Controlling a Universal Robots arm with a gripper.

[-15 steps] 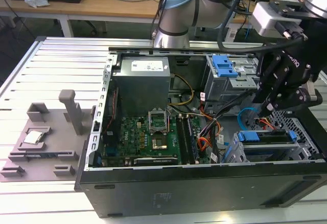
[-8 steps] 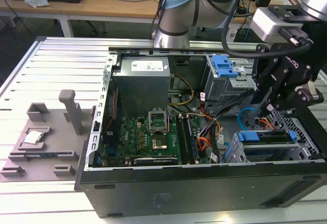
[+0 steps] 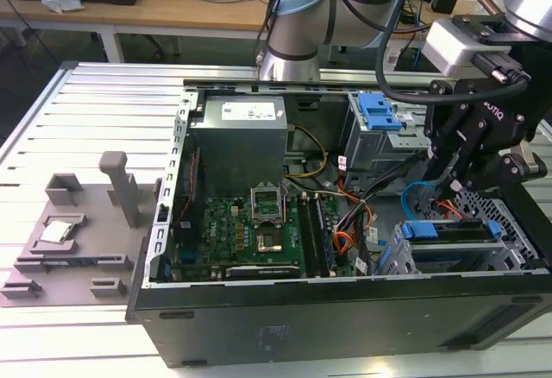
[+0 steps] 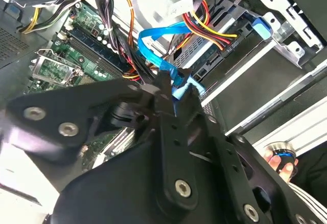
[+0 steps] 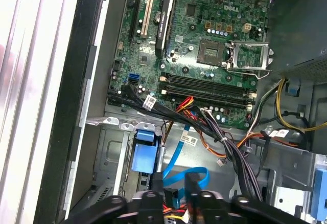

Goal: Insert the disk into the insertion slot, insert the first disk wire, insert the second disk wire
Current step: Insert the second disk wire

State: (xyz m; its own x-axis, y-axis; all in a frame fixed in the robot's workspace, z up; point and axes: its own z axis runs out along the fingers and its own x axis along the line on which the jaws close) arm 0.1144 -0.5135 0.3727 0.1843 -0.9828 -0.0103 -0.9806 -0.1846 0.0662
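Note:
The disk (image 3: 448, 230), in its blue carrier frame, lies inside the insertion slot (image 3: 511, 223), the low perforated metal cage at the case's right end in the exterior view. In the second wrist view a red, yellow and black wire bundle (image 4: 217, 34) runs to the end of the disk (image 4: 225, 55). My gripper (image 3: 447, 186) hangs just above the cage. It is closing on the connector end of a flat blue cable (image 4: 158, 32), which loops up from between the fingers (image 4: 168, 106). In the first wrist view the blue cable (image 5: 190, 174) and the carrier's blue tab (image 5: 143, 156) lie just ahead of my gripper (image 5: 173, 192).
The open computer case holds a motherboard (image 3: 250, 223), a grey power supply (image 3: 237, 136) and a taller cage with a blue tab (image 3: 379, 112). Loose wire bundles (image 5: 225, 142) cross beside the slot. A grey fixture plate (image 3: 78, 231) lies to the left. A hand (image 4: 282, 165) is near the case edge.

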